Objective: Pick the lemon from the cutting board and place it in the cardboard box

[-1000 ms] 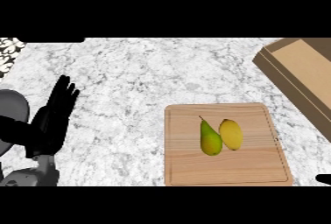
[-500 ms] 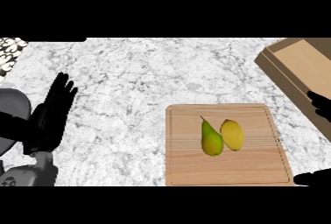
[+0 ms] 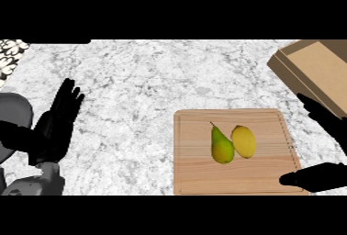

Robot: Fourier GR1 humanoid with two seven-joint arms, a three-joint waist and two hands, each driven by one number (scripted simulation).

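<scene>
Right hand (image 3: 325, 142) is at the lower-right edge of the head view, spread wide, holding nothing. Fingers (image 3: 318, 114) point up and away along the right border; thumb (image 3: 313, 179) juts left across the bottom-right corner of the cutting board (image 3: 203, 174). Nothing sits between thumb and fingers but bare board and counter.

Lemon (image 3: 244, 141) is left of my right hand, apart from it, lying on the board about level with the gap between thumb and fingers. Long axis runs away from me. Pear (image 3: 221, 146) is on the lemon's far side from that hand, touching it or just beside it, stem end pointing up-left. Cannot tell if they actually make contact.

Cardboard box (image 3: 318, 73) is straight ahead of my right fingers, at the top-right corner, partly cut off by the edge. My fingertips overlap its near edge in the view; cannot tell if they touch it. Its open side faces up.

Left hand (image 3: 58, 124) is at the left edge, well apart from the board, flat and open, fingers straight and pointing up, resting. Grey forearm (image 3: 13, 119) sits beside it.

Marble counter (image 3: 136, 82) under everything. Patterned patch (image 3: 12, 49) at top-left corner, beyond my left hand.
</scene>
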